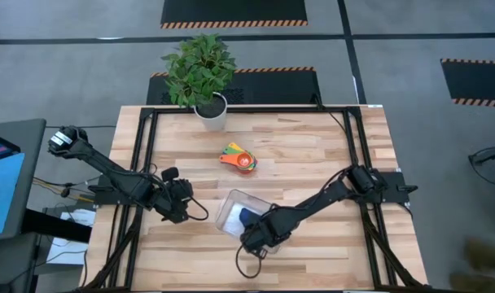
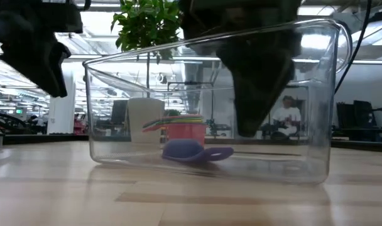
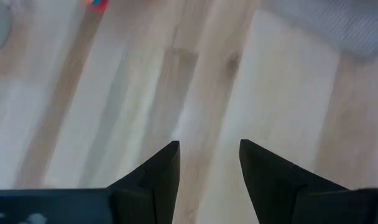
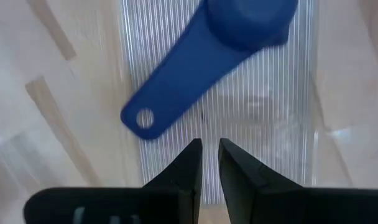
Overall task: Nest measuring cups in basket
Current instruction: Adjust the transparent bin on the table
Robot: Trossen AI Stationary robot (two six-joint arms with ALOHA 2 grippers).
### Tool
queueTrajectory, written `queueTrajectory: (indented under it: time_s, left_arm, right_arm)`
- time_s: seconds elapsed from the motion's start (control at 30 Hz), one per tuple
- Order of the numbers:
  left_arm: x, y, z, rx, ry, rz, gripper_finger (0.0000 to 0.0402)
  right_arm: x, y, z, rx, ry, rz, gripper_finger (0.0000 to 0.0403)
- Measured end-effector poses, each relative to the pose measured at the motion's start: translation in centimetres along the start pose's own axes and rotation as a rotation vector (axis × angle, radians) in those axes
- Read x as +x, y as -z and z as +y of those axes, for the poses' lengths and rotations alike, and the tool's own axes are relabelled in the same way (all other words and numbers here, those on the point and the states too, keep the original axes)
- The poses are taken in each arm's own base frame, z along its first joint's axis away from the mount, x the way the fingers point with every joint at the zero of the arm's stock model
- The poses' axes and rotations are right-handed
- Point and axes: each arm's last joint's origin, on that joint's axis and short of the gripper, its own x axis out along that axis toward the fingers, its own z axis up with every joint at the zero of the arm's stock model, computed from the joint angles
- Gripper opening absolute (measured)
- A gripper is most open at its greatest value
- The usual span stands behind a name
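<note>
You see a pale wood-grain bench [image 1: 313,155] under a clear basket [image 1: 229,205] with a finely ribbed floor. One blue measuring cup [image 4: 207,59] lies in it. The stack of cups [image 1: 239,159] shows orange, yellow, red and green. Both grippers, left [image 3: 209,158] and right [image 4: 210,155], are black. The plant pot [image 1: 212,114] is white with green leaves.

One cup [image 1: 246,218] lies in the basket [image 1: 228,207]; the other cups [image 1: 238,158], seemingly stacked, sit behind it.

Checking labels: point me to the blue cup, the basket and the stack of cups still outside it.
blue cup [image 4: 195,68]: right wrist view, on its handle.
basket [image 1: 228,203]: high view, on its far-left rim.
stack of cups [image 1: 244,162]: high view, on the orange bowl.
</note>
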Motion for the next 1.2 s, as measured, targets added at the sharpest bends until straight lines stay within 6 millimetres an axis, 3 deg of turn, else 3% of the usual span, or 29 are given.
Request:
queueTrajectory:
  time_s: [0.2, 0.33, 0.53, 0.67, 0.87, 1.03, 1.2]
  left_arm:
    - [-0.2, -2.6, -2.0, -0.007, 0.157, -0.247, 0.0155]
    - [0.5, -3.9, -1.8, 0.025, 0.041, -0.361, 0.0152]
    - [2.9, -6.0, -1.1, 0.128, 0.032, -0.369, 0.0107]
    - [3.4, -7.1, -0.5, 0.158, 0.084, -0.368, 0.0074]
    - [1.3, -10.4, 0.0, 0.228, 0.098, -0.484, 0.0044]
    - [3.6, -12.4, 0.2, 0.312, 0.155, -0.421, 0.0006]
    - [5.7, -14.1, -0.3, 0.374, 0.164, -0.318, 0.0001]
  right_arm:
    - [0.2, -1.9, -1.0, 0.018, -0.024, -0.037, 0.0075]
    - [-0.2, -3.0, -0.8, 0.011, -0.065, -0.084, 0.0075]
    - [-4.8, -4.0, 1.0, -0.07, -0.076, -0.199, 0.0075]
    - [-9.6, -3.3, 1.4, -0.064, 0.046, -0.271, 0.0075]
    - [-15.9, 0.0, 1.5, 0.018, 0.179, -0.365, 0.0075]
    - [-17.1, 1.8, 1.3, 0.097, 0.184, -0.418, 0.0075]
    - [-17.4, 2.3, 1.6, 0.124, 0.166, -0.427, 0.0075]
